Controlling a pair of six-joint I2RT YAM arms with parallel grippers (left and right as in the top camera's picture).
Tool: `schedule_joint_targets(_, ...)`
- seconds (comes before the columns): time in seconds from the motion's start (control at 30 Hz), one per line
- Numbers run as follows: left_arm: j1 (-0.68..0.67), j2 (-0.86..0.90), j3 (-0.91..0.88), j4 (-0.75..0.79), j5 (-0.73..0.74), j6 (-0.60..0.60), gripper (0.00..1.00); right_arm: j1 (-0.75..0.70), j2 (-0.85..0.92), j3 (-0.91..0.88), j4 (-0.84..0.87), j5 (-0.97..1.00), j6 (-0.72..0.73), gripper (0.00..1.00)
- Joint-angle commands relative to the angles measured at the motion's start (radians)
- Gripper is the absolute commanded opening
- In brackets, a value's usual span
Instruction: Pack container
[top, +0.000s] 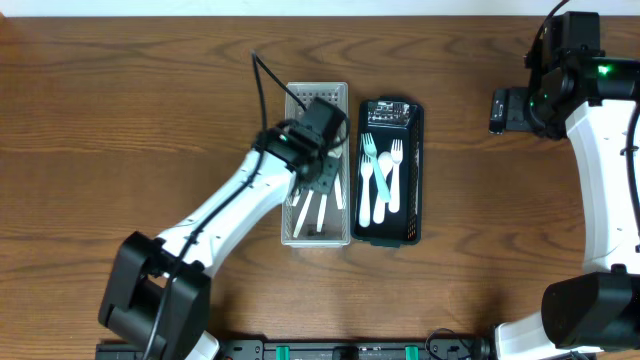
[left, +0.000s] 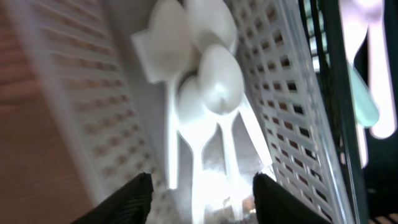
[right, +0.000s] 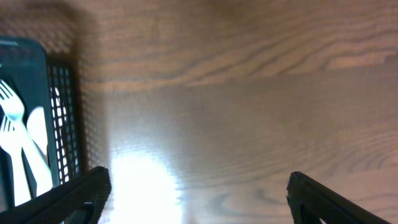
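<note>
A white perforated basket (top: 342, 92) holds white plastic spoons (left: 214, 87) and other cutlery. Next to it on the right stands a black container (top: 417, 160) with white and pale teal forks and spoons (top: 385, 180). My left gripper (left: 202, 199) is open and empty, held above the white basket, clear of the spoons; in the overhead view (top: 322, 178) it covers the basket's middle. My right gripper (right: 198, 193) is open and empty above bare wood, right of the black container (right: 62, 112), and sits at the far right in the overhead view (top: 497, 110).
The wooden table (top: 130, 120) stretches to the left and right of the two containers. The arm bases stand at the front edge (top: 340, 350).
</note>
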Motion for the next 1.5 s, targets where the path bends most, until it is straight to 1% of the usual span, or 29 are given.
schedule_joint_targets(0.0,0.075,-0.086,0.104,-0.028,-0.056,0.013,0.62,-0.016,0.001,-0.005,0.025,-0.004,-0.02,0.99)
schedule_joint_targets(0.07,0.13,-0.114,0.121,-0.022,-0.064,0.013,0.78,-0.016,0.001,-0.005,0.06,-0.004,-0.02,0.99)
schedule_joint_targets(0.1,0.187,-0.132,0.121,-0.006,-0.063,0.011,0.98,-0.016,0.001,-0.005,0.103,-0.004,-0.02,0.99)
schedule_joint_targets(0.17,0.259,-0.137,0.121,0.014,-0.063,0.009,0.98,-0.016,0.001,-0.005,0.171,-0.005,-0.02,0.99)
schedule_joint_targets(0.3,0.394,-0.126,0.121,0.091,-0.063,0.01,0.98,-0.016,0.014,-0.005,0.389,-0.038,-0.021,0.99)
schedule_joint_targets(0.37,0.441,-0.126,0.121,0.127,-0.063,0.01,0.98,-0.016,0.032,-0.005,0.49,-0.037,-0.022,0.99)
schedule_joint_targets(0.43,0.484,-0.126,0.121,0.165,-0.063,0.016,0.98,-0.016,0.052,-0.005,0.565,-0.036,-0.058,0.99)
schedule_joint_targets(0.47,0.509,-0.126,0.121,0.184,-0.063,0.039,0.98,-0.016,0.06,-0.005,0.589,-0.035,-0.083,0.99)
schedule_joint_targets(0.53,0.55,-0.127,0.121,0.198,-0.063,0.092,0.98,-0.016,0.064,-0.005,0.594,-0.017,-0.091,0.99)
schedule_joint_targets(0.6,0.58,-0.135,0.12,0.176,-0.063,0.134,0.98,-0.018,0.057,-0.005,0.563,-0.013,-0.091,0.99)
schedule_joint_targets(0.7,0.598,-0.177,0.105,0.159,-0.063,0.145,0.98,-0.031,0.031,-0.006,0.488,-0.003,-0.099,0.99)
schedule_joint_targets(0.8,0.598,-0.254,0.054,0.184,-0.063,0.144,0.98,-0.05,-0.017,-0.039,0.467,-0.003,-0.1,0.99)
schedule_joint_targets(0.87,0.598,-0.315,0.0,0.22,-0.063,0.143,0.98,-0.062,-0.073,-0.103,0.488,-0.003,-0.111,0.99)
schedule_joint_targets(0.93,0.597,-0.39,-0.08,0.277,-0.063,0.126,0.98,-0.069,-0.151,-0.203,0.531,-0.003,-0.117,0.99)
schedule_joint_targets(1.03,0.597,-0.518,-0.237,0.377,-0.061,0.103,0.98,-0.069,-0.293,-0.387,0.61,0.0,-0.117,0.99)
schedule_joint_targets(1.1,0.59,-0.629,-0.373,0.464,-0.053,0.085,0.98,-0.067,-0.41,-0.526,0.674,0.0,-0.105,0.99)
schedule_joint_targets(1.2,0.558,-0.798,-0.557,0.549,-0.055,0.076,0.98,-0.053,-0.595,-0.705,0.74,-0.001,-0.051,0.99)
schedule_joint_targets(1.37,0.499,-1.085,-0.798,0.586,-0.055,0.076,0.98,0.019,-0.924,-0.956,0.744,0.018,-0.047,0.99)
schedule_joint_targets(1.47,0.49,-1.21,-0.871,0.586,-0.055,0.076,0.98,0.037,-1.097,-1.073,0.736,0.026,-0.046,0.99)
